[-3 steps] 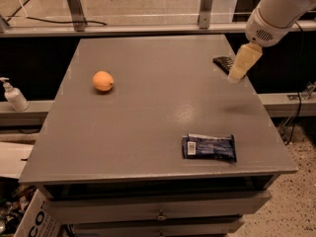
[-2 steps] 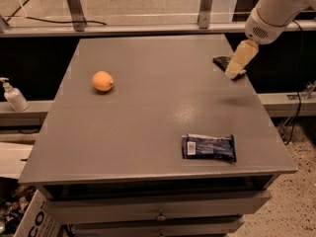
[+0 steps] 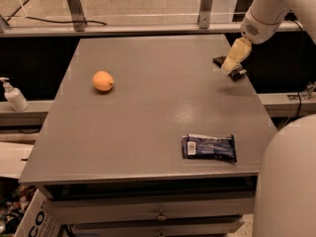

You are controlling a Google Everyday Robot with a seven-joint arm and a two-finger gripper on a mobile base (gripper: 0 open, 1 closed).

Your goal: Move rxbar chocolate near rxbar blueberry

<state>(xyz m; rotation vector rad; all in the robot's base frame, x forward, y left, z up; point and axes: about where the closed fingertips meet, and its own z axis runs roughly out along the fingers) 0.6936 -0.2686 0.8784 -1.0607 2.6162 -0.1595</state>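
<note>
Far left, off the table: a pump bottle [image 3: 14, 95] stands upright on a low ledge, & below it, at the bottom-left corner, part of a cardboard box [image 3: 34, 221] w/ dark lettering. Grey table [image 3: 148, 112] fills the middle of the view, w/ a drawer front & small knob [image 3: 160, 215] under its near edge. On the left part of the top sits an orange [image 3: 102, 81], alone, well apart from everything else. Moving right: the rxbar blueberry [image 3: 209, 147] lies flat near the front edge, right of centre, long side approx parallel to that edge, white label patch at its left end. Further right & toward the back, the rxbar chocolate [image 3: 239, 73] lies flat close to the table's right edge, angled; only its two dark ends show, the middle is covered. Well apart from the blueberry bar, most of the table's depth between them. The gripper [image 3: 228, 70] is right over that chocolate bar, cream-coloured, pointing down & left; tip touching the wrapper or not, can't tell. Spread, closed or pinching the bar: can't tell either. The white arm [image 3: 269, 14] runs up to the top-right corner. Bottom right, a big white rounded part of the robot body [image 3: 289, 181] blocks the table's front-right corner.
</note>
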